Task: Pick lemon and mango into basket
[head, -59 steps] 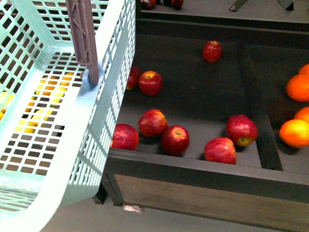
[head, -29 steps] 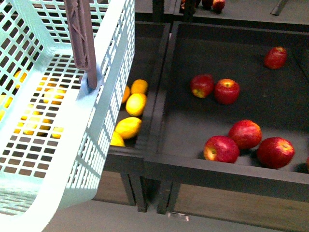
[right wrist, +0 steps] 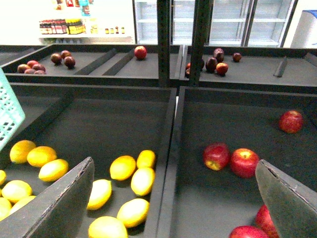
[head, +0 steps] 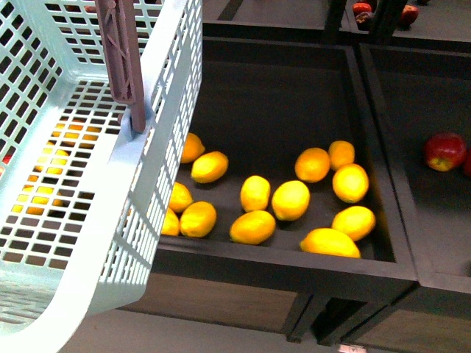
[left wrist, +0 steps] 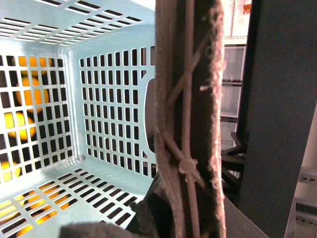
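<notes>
basket [head: 125, 184]: pale blue-green, lattice walls. it is held raised and tilted at the left of the front view, with its rim overhanging the near-left corner of the fruit bin [head: 280, 88], so that fruit need only be carried a short way. nothing is seen lying inside; the yellow behind the slots is judged to be fruit beneath it.
handle [head: 121, 59]: mauve, stood upright, brownish-mauve ties wound round it in the left wrist view. the basket is judged to be carried by it, but whether the left gripper is pinched on it cannot be told.
right gripper [right wrist: 174, 163]: fingers [right wrist: 59, 203] are spread wide with nothing between them, poised over the bins.
lemon [head: 291, 200]: bright yellow, loose on the bin floor among similar fruit, apart from the basket. not yet picked.
mango [head: 313, 163]: deeper orange, just beyond the lemon; the identification is uncertain.
apple [head: 444, 151]: red, in the next bin, not wanted.
</notes>
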Controlling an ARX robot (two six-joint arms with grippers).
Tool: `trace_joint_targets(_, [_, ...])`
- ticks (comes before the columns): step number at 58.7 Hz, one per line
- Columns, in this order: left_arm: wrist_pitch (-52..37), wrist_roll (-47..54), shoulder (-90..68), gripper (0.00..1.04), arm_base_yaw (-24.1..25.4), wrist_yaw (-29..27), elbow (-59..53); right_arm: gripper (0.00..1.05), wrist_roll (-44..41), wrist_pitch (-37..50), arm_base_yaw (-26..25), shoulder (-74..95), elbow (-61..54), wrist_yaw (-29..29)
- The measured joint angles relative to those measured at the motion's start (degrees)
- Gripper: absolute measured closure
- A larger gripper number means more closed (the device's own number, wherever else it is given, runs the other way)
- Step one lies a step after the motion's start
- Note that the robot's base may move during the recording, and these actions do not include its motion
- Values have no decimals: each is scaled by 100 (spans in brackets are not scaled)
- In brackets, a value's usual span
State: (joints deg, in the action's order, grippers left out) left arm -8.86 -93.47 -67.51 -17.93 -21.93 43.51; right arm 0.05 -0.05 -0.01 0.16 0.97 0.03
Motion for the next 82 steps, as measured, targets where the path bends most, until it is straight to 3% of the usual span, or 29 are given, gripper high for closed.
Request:
trace_joint_targets(62, [0,15,0,99,22,28,-9,9,-4,-4,-2,11,0,-42])
trace_joint_targets(73, [0,138,22,99,76,-186,-17,9,-4,-4,-2,11,0,-28])
trace_joint_targets(78, [11,101,20,99,48,72,-20,9,-4,-4,-2,11,0,-24])
trace_joint_targets(82, [1115,1104,-210,99,55,901,466,9,-4,-4,-2,11,0,-22])
